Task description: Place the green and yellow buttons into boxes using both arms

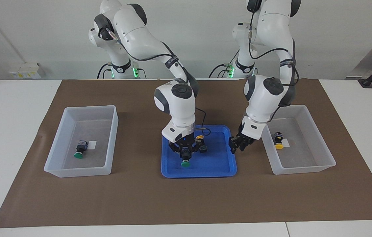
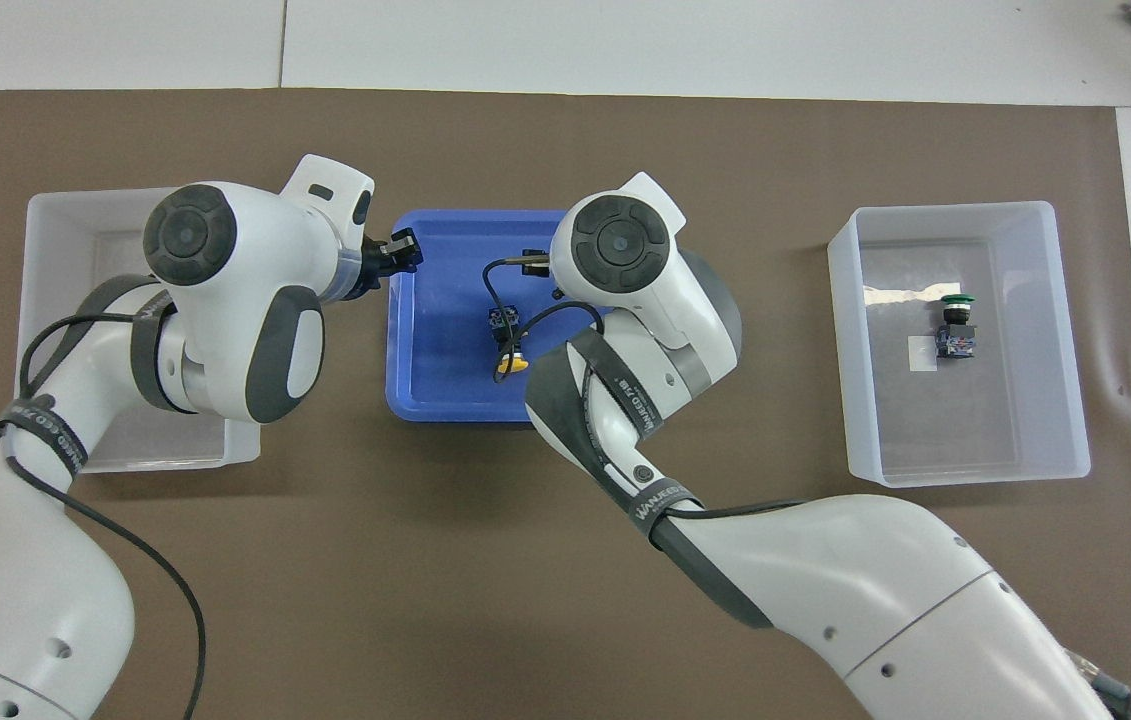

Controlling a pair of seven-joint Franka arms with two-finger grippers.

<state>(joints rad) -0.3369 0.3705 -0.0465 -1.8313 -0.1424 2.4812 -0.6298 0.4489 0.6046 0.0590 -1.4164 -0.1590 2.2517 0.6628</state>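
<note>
We see a yellow button (image 1: 200,137) in the blue tray (image 1: 218,166), nearest the robots. The right gripper (image 1: 186,154) is up above the tray, clamped on a green button (image 1: 185,162). The left gripper (image 1: 237,144) hangs over the tray's edge; its fingers are partly open. Each bin holds one: green (image 1: 80,151) in the right-arm bin (image 1: 54,148), yellow (image 1: 278,141) in the left-arm bin (image 1: 320,144).

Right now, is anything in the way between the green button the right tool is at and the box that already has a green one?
Nothing visible. The right tool holds the green-capped black push-button above the shallow blue tray. Only the tray's low rim and bare brown mat lie before the translucent plastic bin.
</note>
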